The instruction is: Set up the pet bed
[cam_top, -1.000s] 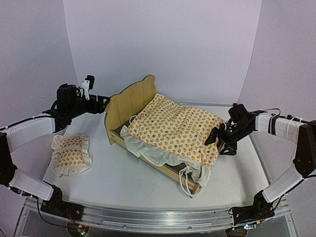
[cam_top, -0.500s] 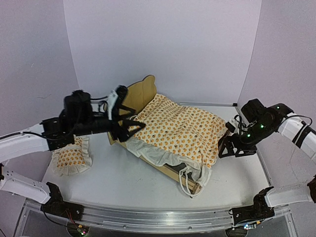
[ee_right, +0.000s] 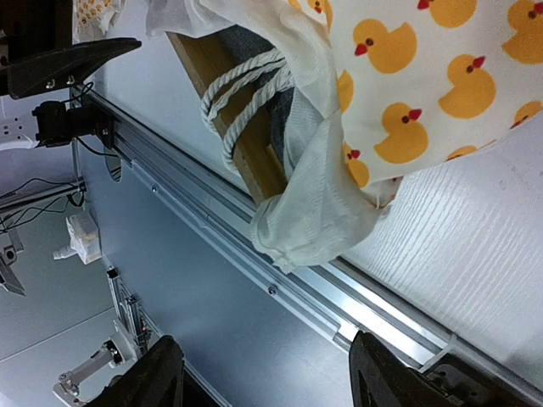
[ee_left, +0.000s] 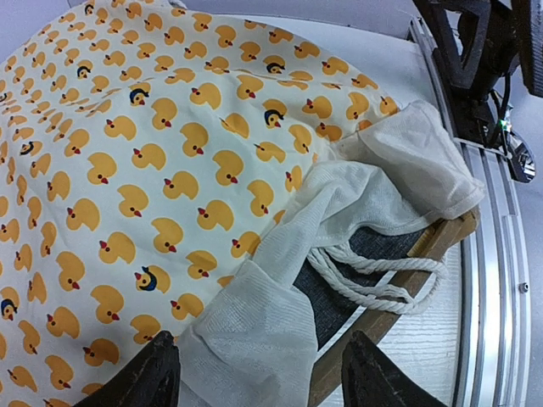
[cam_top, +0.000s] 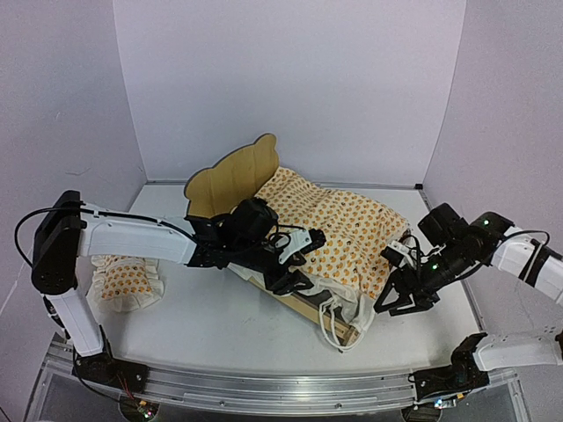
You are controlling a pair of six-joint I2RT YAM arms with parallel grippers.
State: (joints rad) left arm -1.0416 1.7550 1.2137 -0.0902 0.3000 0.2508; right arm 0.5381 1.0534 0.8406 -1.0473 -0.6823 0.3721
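Observation:
The pet bed (cam_top: 230, 174) stands mid-table, its plywood headboard at the back left, its side rail (ee_left: 397, 290) and dark grey base (ee_left: 352, 284) showing at the foot. A duck-printed mattress cover (cam_top: 339, 229) lies over it, the white ruffle (ee_left: 254, 331) hanging at the near side. Rope ties (ee_left: 382, 270) trail over the foot corner (ee_right: 248, 140). My left gripper (cam_top: 297, 262) hovers open over the near side, the ruffle lying loose below its fingers (ee_left: 157, 375). My right gripper (cam_top: 396, 297) is open beside the foot corner, a little off the bunched ruffle (ee_right: 318, 222).
A small matching ruffled pillow (cam_top: 125, 280) lies on the white table (cam_top: 202, 325) at the left, partly behind my left arm. An aluminium rail (cam_top: 264, 385) runs along the table's near edge. Purple walls close in the back and sides.
My left arm has swung from the far left across to the bed's near side. My right gripper has moved from the bed's right side toward the foot corner.

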